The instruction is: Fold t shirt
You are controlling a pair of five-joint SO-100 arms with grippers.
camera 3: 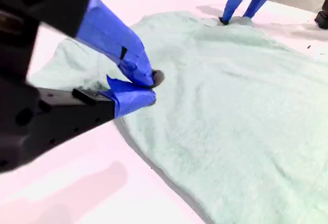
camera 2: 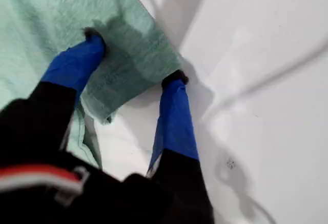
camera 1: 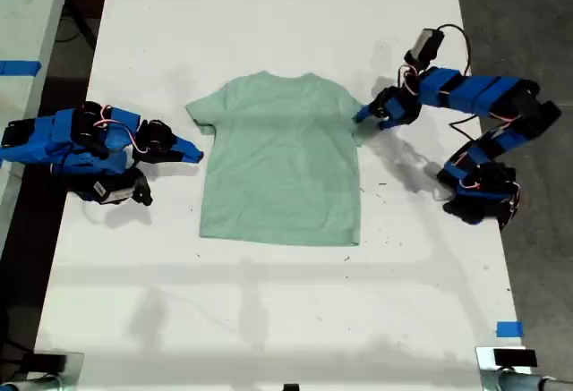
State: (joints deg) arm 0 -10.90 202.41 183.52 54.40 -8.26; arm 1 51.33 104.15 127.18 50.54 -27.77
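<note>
The pale mint-green t shirt (camera 1: pixel 282 158) lies flat on the white table (camera 1: pixel 269 319), neckline toward the far edge. My first gripper (camera 1: pixel 363 115) is at the sleeve on the exterior view's right. It is open (camera 2: pixel 136 60), with one finger (camera 2: pixel 77 62) on top of the sleeve cloth (camera 2: pixel 138 49) and the other (camera 2: pixel 174 111) on the table at the sleeve's edge. My second gripper (camera 1: pixel 192 152) sits by the shirt's side edge on the exterior view's left, below that sleeve. Its tips are together (camera 3: pixel 151 86) well above the table, and no fabric shows between them. My first gripper (camera 3: pixel 237 9) shows across the shirt.
A bit of blue tape (camera 1: pixel 508 328) marks the table near the front on the exterior view's right. Another table with blue tape (camera 1: pixel 18 67) stands off the exterior view's left. Dark floor (camera 1: pixel 528 15) runs along the exterior view's right edge. Both arm bases (camera 1: pixel 479 196) (camera 1: pixel 103 185) stand on the table.
</note>
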